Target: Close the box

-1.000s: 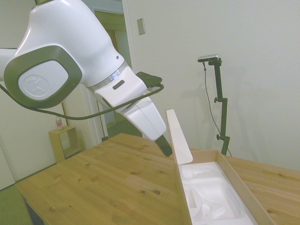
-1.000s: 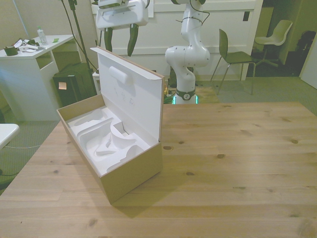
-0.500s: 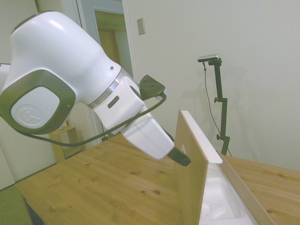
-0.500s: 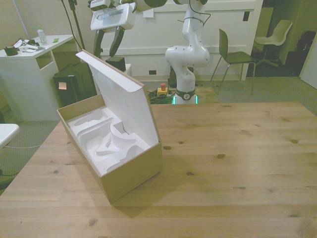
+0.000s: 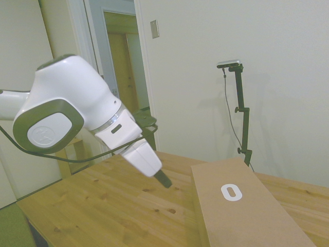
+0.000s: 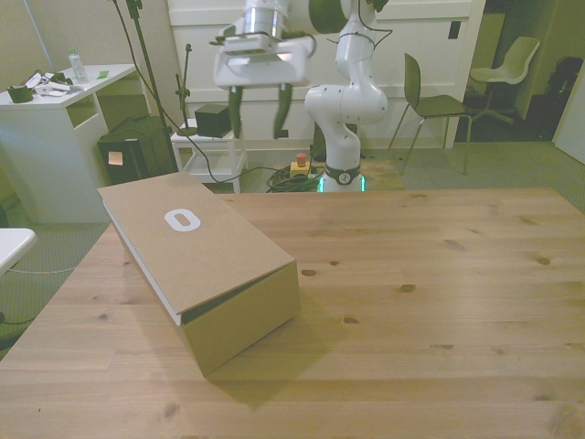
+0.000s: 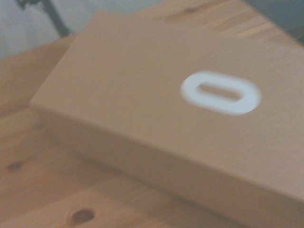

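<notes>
I'm getting even, soft indoor light w/ a yellowish-green tint, no glare. The box (image 6: 196, 247) is casting a faint shadow on the worktop (image 6: 439, 302) toward the cam. My wrist pic is coming through blurry; side & front are looking sharp.

One box (image 6: 196, 261), two chairs (image 6: 430, 105)

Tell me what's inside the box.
Nothing inside shows: the box has its lid down, with only a white oval ring on top. A thin white edge shows under the lid.
</notes>
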Controlling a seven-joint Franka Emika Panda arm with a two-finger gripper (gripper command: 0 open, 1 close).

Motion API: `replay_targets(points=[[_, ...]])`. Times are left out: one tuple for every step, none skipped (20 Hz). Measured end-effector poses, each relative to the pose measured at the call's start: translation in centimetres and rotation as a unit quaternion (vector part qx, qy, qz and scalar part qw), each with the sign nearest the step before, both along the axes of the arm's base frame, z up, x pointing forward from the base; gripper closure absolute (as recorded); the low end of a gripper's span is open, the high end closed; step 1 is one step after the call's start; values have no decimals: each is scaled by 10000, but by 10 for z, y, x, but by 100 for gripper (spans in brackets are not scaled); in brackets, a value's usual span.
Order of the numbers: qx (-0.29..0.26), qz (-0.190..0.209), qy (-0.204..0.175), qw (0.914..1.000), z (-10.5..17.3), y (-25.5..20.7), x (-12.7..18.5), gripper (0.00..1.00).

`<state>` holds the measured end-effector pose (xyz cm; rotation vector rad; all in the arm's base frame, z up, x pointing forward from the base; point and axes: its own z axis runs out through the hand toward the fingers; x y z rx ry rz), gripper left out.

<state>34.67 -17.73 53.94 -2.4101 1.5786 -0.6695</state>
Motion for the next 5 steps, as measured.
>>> replay_targets(points=[[43,222,198,9995,-10,19,0,0],[84,439,392,9982,-20,35,-2,0],[117,658,588,9960,-29,50,-5,0],[147,866,785,9930,-39,64,-8,0],[177,1077,993,9890,-48,75,-11,0]])
